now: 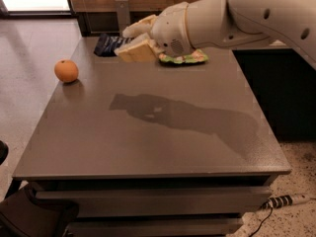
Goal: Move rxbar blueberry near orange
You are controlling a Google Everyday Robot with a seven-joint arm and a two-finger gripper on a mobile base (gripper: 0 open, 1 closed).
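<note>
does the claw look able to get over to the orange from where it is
Probably yes: the claw, holding the rxbar blueberry above the table, has nothing standing between it and the orange.

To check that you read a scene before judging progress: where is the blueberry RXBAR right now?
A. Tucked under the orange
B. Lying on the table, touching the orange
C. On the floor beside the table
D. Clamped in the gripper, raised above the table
D: the rxbar blueberry sticks out of the gripper, raised over the far part of the table, well apart from the orange near the left edge.
</note>
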